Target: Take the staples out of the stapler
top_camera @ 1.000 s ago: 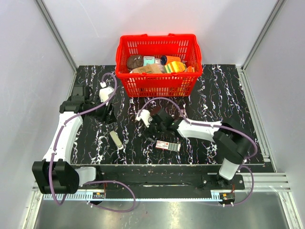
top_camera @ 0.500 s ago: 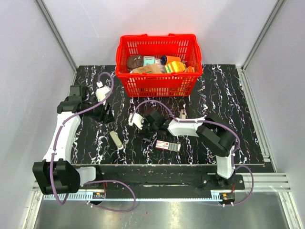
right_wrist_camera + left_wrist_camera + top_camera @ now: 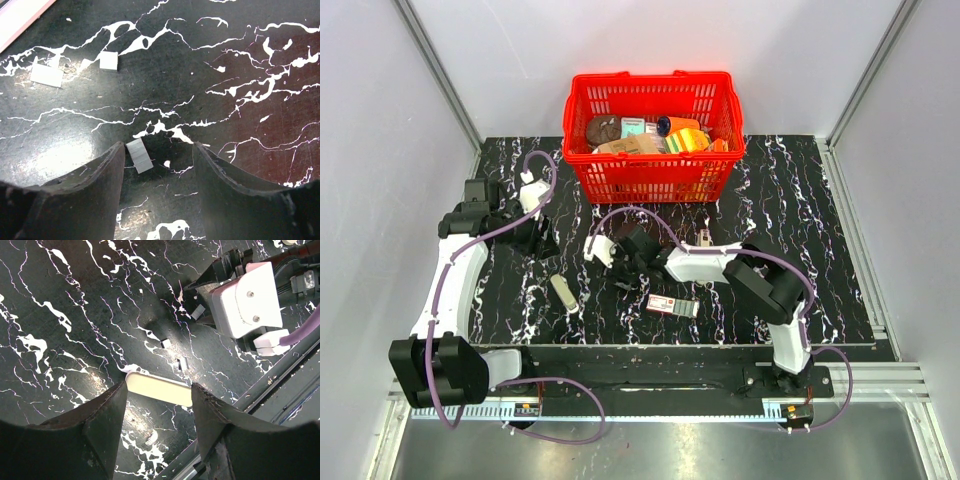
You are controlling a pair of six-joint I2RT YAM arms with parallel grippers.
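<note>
Loose staple strips (image 3: 139, 156) already lay on the table (image 3: 800, 200), so unloading looked mostly done, the stapler (image 3: 563, 294) lying free about eight o'clock from the open, empty right gripper (image 3: 157, 148), the left gripper (image 3: 159, 388) likewise spread and empty at its eleven o'clock.

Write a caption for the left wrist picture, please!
Open left jaws above the cream stapler on the black table, staple bits beside it.

One red basket (image 3: 650, 178) stands at the far side of the counter (image 3: 800, 210), its packages too jumbled to count. Nearer lie one cream stapler (image 3: 563, 293), one flat red-white-green box (image 3: 672, 306) and three small staple strips (image 3: 139, 156).
</note>
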